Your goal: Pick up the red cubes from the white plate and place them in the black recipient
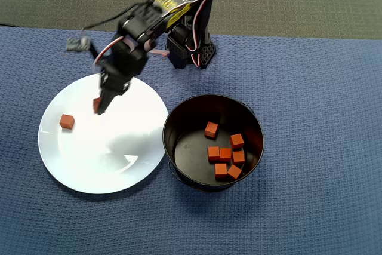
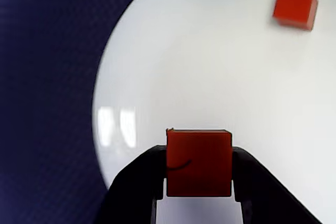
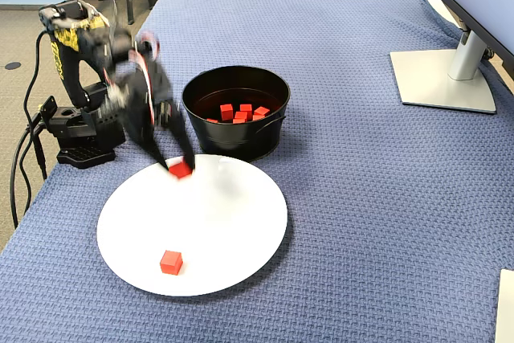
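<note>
Fingers (image 2: 136, 182) closed on one red cube (image 2: 199, 163), a black pad on each side face, seen plainly in the wrist view; the grip sits low on the cube, top edge left proud, so it looks squarely pinched, not caught by a corner. Gripper (image 1: 99, 107) hangs over the far part of the white plate (image 1: 119, 171) in the overhead view; arm is motion-blurred there and in the fixed view, but the cube is lifted clear of the plate. One loose cube (image 1: 67, 122) lies on the plate's left side in the overhead view, well apart from the held one. Black recipient (image 1: 179, 117) stands just right of the plate, rims nearly touching, presumably to keep the carry short. Seven cubes in the pot (image 1: 225, 152) lie clustered on its floor toward the right. Judgement: task well along, two cubes left including the one in hand; next move calls for clearing the pot's tall wall before release. Everything rests on a blue woven surface (image 1: 322, 88).
</note>
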You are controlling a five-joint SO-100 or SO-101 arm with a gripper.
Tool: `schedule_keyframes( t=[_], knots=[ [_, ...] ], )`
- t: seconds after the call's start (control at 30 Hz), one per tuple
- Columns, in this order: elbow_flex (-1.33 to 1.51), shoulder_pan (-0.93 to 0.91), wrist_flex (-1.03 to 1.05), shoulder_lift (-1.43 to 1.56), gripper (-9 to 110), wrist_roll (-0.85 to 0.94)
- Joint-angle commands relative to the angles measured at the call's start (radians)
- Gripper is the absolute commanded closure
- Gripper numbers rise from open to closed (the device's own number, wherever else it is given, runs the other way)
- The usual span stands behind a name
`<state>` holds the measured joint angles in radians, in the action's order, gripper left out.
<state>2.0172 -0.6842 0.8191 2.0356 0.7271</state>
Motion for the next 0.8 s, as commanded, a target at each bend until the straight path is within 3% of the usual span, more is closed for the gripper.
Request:
schedule_keyframes(
  t=[0.0, 0.17, 0.4, 0.43, 0.5, 0.6, 0.77],
  knots=[
    [-0.16, 0.169, 0.193, 0.153, 102, -0.253],
    [-0.247, 0.448, 0.299, 0.202, 102, -0.486],
    [-0.146, 0.864, 0.196, 0.091, 102, -0.551],
    [-0.118, 0.916, 0.196, 0.067, 98, -0.526],
    [-0.077, 0.976, 0.196, 0.06, 70, -0.483],
    [-0.127, 0.891, 0.241, 0.069, 60, -0.396],
    [-0.219, 0.523, 0.245, 0.069, 62, -0.017]
  ],
)
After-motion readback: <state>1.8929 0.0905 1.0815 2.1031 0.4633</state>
